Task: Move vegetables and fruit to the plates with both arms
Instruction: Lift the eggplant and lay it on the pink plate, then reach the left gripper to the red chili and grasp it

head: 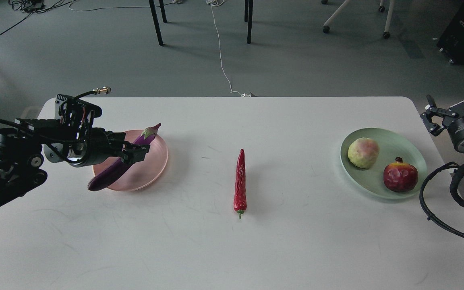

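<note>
Both fruits sit on green plate [411,150]; my left gripper [135,152] clamps eggplant [111,174] over pink plate [157,163]; chili [240,183] remains; right gripper [455,106] spread, empty.

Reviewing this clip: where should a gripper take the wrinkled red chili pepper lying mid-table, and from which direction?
Probably from above, at the middle of the wrinkled red chili pepper, fingers closing across its width. It lies flat, long axis running near to far, green stem nearest the robot, with bare white table on both sides.

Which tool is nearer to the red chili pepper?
The left. The left tool, shut on the eggplant, is left of the chili pepper. The right tool is beyond the table's right edge.
</note>
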Controlling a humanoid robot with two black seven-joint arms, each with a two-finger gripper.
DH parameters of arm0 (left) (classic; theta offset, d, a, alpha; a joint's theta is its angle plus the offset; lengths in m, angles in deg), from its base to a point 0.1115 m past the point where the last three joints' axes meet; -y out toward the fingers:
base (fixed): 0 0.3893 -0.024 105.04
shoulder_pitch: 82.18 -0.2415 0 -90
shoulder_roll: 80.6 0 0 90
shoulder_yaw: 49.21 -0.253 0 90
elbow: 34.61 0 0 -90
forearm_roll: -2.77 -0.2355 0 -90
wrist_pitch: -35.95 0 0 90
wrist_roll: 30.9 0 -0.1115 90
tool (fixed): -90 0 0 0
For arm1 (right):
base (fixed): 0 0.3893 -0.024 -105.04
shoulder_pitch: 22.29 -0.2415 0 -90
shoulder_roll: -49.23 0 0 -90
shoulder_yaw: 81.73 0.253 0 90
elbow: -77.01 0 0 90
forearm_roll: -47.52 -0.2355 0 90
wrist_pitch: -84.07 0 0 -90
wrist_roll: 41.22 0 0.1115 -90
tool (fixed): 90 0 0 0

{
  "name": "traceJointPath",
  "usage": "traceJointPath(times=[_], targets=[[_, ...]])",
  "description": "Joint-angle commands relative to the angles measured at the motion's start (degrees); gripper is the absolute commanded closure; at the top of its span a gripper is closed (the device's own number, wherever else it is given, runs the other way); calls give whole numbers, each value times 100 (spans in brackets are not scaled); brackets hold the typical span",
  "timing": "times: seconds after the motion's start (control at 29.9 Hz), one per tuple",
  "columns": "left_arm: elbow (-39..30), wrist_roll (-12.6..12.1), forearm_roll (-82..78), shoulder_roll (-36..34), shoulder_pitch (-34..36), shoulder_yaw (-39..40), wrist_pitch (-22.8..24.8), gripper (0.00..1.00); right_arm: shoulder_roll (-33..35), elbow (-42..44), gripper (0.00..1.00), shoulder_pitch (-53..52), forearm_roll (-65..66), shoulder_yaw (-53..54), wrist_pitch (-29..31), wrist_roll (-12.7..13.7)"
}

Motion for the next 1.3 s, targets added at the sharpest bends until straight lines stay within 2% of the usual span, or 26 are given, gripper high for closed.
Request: traceJointPath(times=[0.0, 0.17, 0.3, 0.5, 0.8, 0.97, 1.27], targets=[[11, -134, -128, 601, 274, -63, -2, 20, 8, -1, 1, 2, -8, 1, 0, 0], [20, -389, -374, 1427, 274, -89, 33, 20, 17, -1, 1, 20, 1, 1, 0, 0], [29, -460, -708, 2052, 230, -281, 156, 20, 70, -1, 1, 38, 0, 1, 0, 0], [108, -723, -849, 2351, 169, -906, 183, 22, 96, -1, 1, 38, 1, 1, 0, 0], [530, -846, -823, 2958, 72, -863, 200, 22, 88, 8, 1, 46, 1, -78, 0, 0], [609, -1092, -796, 3063, 37, -827, 192, 22, 96, 8, 1, 20, 1, -281, 0, 0], [1013, -1101, -796, 3450, 37, -862, 192, 22, 105, -1, 1, -33, 1, -333, 0, 8]])
